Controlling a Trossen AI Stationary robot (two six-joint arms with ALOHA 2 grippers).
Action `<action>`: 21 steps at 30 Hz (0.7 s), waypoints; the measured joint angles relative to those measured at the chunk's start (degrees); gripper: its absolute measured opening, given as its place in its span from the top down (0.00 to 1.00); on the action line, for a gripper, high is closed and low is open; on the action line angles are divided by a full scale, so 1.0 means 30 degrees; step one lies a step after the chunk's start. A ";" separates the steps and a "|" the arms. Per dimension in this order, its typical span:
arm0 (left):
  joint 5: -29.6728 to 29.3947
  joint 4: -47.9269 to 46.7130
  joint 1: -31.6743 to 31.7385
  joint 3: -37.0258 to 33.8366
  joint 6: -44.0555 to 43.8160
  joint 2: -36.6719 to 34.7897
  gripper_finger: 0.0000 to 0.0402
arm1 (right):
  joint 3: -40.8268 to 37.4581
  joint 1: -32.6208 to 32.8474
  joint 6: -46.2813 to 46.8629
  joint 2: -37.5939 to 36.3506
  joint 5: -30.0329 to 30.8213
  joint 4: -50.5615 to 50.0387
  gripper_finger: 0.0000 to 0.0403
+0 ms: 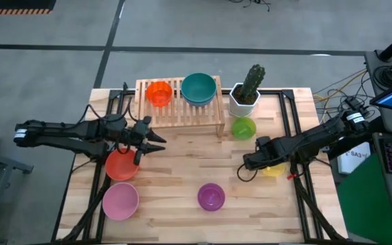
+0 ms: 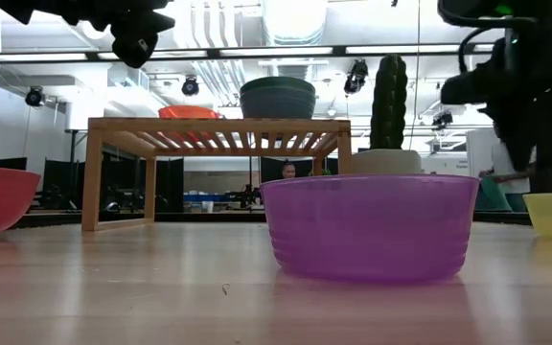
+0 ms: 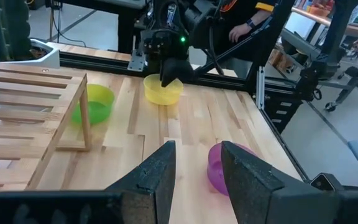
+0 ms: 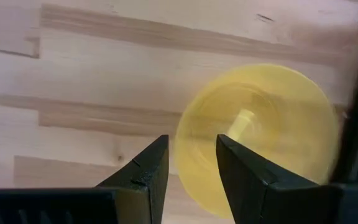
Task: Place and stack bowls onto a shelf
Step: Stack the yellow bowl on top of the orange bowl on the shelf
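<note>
The yellow bowl [image 1: 275,170] is largely hidden in the high view under the right tool [image 1: 256,162], near the surface's right edge. In the right wrist view the right tool [image 4: 192,163] looks straight down on the yellow bowl [image 4: 260,134], its fingers a little apart and straddling the bowl's rim, one over the bare wood, one over the hollow; whether they touch the rim cannot be told.

The left tool [image 1: 156,139] hangs above the surface in front of the shelf [image 1: 180,112], its fingers [image 3: 154,180] apart and empty, just beside the red bowl [image 1: 120,164], which the arm partly covers.

On the shelf sit an orange bowl [image 1: 158,92] and a teal bowl [image 1: 199,88]; a blue rim shows beneath the teal one. The lime green bowl [image 1: 243,127] lies off the shelf's right end, in front of the cactus pot [image 1: 244,100]. The pink bowl [image 1: 120,201] sits near the front left corner, the purple bowl [image 1: 211,197] near the middle of the front edge.
</note>
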 joint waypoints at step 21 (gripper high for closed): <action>-0.0007 0.0000 0.0007 0.0000 0.0437 0.0000 0.72 | 0.0269 0.1068 -0.0756 0.4717 -0.1060 0.1177 0.69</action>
